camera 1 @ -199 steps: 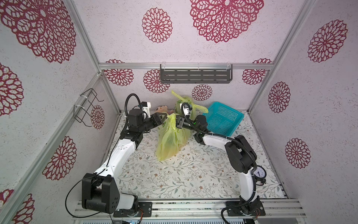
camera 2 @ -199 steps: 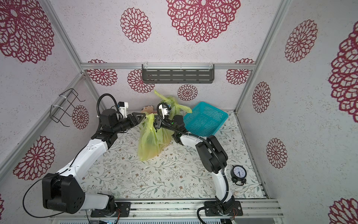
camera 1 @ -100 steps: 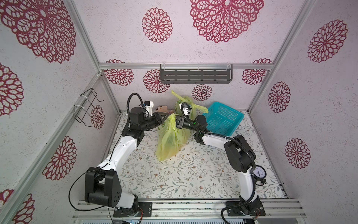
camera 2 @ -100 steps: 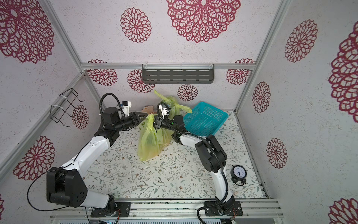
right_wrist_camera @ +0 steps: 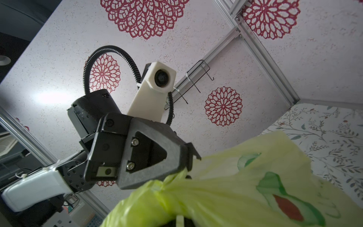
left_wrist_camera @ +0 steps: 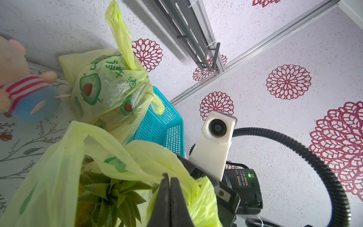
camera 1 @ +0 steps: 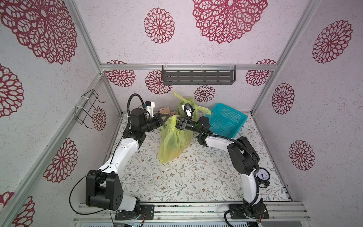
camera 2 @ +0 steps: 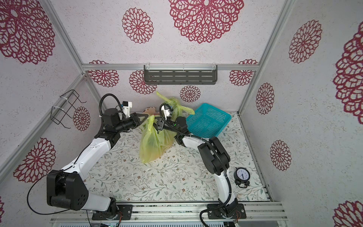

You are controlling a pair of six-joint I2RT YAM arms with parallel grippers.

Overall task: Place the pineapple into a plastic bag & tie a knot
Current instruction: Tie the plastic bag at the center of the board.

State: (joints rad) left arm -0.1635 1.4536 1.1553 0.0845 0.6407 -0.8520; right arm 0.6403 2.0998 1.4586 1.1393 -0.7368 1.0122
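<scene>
Teal basket (camera 1: 227, 119), tied bag (camera 1: 182, 102), plush toy (camera 1: 164, 110) behind pineapple bag (camera 1: 172, 141), clock (camera 1: 263, 175) apart

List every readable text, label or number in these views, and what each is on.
"达妙科技", probably: print on the motor label on the right arm; the lines under it are too small to read.
Green characters on the rear bag: creased, not readable.
Numerals on the clock: too small to read.
No text shows on the front bag, only avocado pictures.
</scene>
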